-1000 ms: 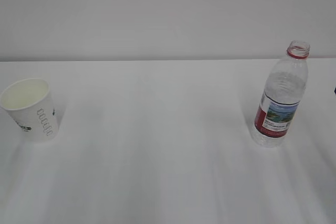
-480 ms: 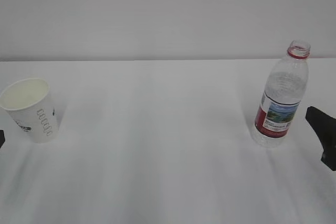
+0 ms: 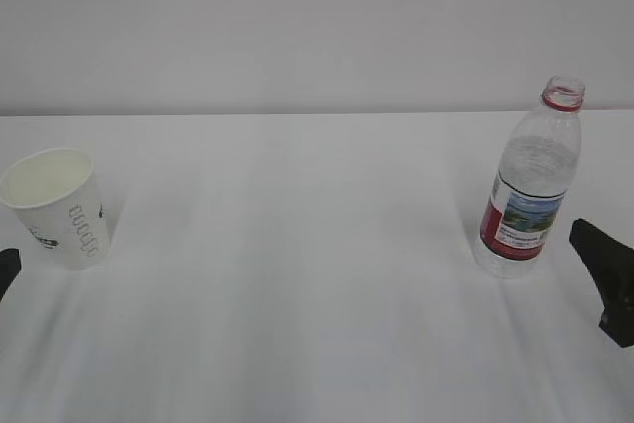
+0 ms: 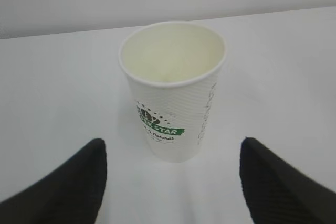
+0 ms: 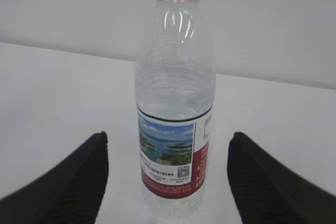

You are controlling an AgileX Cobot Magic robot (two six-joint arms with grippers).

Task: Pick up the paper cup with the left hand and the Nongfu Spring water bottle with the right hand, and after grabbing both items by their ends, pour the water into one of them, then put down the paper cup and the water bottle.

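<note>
Paper cup [image 3: 57,205] upright on white surface [image 3: 297,274], left. Water bottle [image 3: 530,183] upright, uncapped, right. Left tool [image 4: 170,182] wide, facing cup; right tool [image 5: 168,179] wide, facing bottle. Neither touching.

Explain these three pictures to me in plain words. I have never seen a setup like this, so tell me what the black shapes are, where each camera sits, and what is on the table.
This is a two-armed robot at a white table. One picture looks across the table from the front; the other two come from cameras on each wrist, looking out between the fingers. The black shapes are those fingers.

The left gripper is open, with an empty paper cup standing just ahead of it. The right gripper is open too, facing an uncapped water bottle that is partly full.

In the front view the cup stands far left and the bottle far right, both upright. Only the edges of the grippers show there. Nothing is held yet.
</note>
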